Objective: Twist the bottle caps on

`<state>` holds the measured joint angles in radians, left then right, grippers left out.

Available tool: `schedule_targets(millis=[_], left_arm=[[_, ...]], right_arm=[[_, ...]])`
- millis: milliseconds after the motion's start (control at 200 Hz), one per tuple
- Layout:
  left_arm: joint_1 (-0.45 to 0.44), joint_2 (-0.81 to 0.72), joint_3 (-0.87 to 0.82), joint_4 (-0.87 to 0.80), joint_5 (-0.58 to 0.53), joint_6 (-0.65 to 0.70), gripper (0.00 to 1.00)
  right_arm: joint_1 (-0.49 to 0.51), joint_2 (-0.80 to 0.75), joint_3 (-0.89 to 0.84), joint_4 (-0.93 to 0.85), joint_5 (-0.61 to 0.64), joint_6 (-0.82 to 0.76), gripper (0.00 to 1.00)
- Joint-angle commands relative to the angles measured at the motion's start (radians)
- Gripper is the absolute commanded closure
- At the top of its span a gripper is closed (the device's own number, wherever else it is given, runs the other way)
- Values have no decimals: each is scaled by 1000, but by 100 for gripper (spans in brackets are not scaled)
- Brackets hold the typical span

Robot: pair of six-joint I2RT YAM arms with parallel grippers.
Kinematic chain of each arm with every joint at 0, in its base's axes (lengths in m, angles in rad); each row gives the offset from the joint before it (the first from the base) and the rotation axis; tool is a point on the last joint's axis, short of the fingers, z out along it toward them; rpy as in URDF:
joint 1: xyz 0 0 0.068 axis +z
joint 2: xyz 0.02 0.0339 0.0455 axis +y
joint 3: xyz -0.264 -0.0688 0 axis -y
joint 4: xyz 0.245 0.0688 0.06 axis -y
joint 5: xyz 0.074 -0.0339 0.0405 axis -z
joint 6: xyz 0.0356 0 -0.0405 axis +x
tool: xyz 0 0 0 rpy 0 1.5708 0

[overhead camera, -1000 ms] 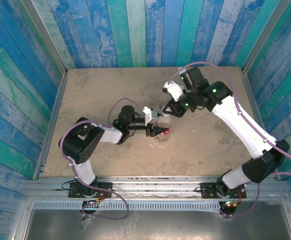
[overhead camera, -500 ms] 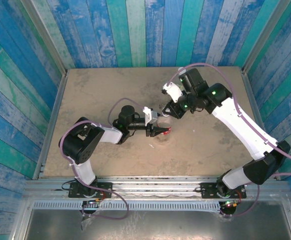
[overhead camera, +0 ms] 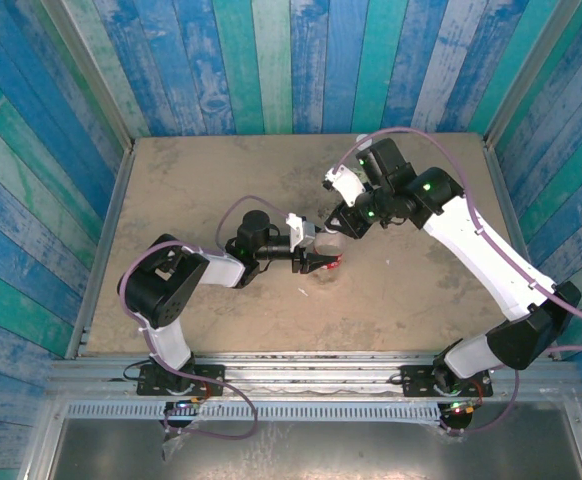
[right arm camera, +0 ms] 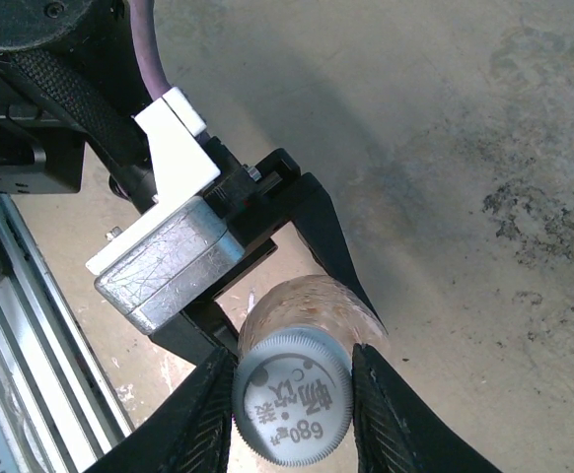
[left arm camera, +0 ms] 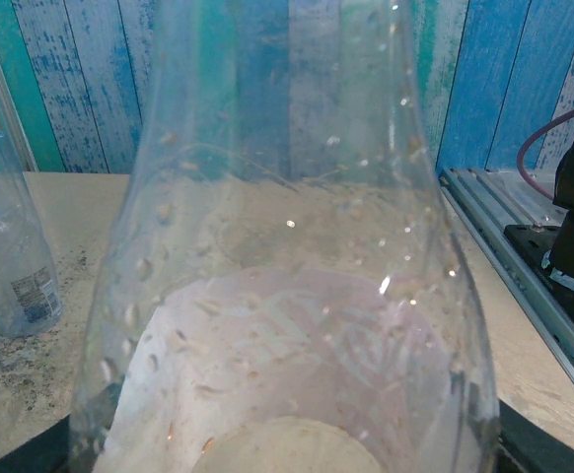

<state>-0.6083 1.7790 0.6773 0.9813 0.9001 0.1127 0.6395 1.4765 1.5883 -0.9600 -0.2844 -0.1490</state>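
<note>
Sitting on the neck of the clear plastic bottle (right arm camera: 312, 301), the pale grey ribbed round screw cap (right arm camera: 292, 396) is pinched between the narrowed fingers of the right gripper (right arm camera: 294, 419). The left gripper (overhead camera: 321, 263) clamps the bottle's body at mid-table. Threading this cap looks to be the step in hand. Next, the right wrist should twist while the left braces.

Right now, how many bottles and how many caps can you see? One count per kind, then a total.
Bottles: 2 (held bottle in the left gripper, standing bottle off to its side)
Caps: 1 (cap on the held bottle, pinched by the right gripper)
Total: 3
</note>
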Motion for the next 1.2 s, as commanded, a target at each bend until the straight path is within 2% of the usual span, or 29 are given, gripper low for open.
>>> schedule_targets(millis=[0,761,1197], left_arm=[[-8,38,-28,-195,-7,-4,37],[-8,40,-24,-204,-4,-5,37],[-8,52,-11,-201,-8,-50,38]], right_arm=[[14,1,-1,-25,-6,11,67],[51,5,-7,-30,47,6,68],[76,-18,-34,-34,80,-35,68]])
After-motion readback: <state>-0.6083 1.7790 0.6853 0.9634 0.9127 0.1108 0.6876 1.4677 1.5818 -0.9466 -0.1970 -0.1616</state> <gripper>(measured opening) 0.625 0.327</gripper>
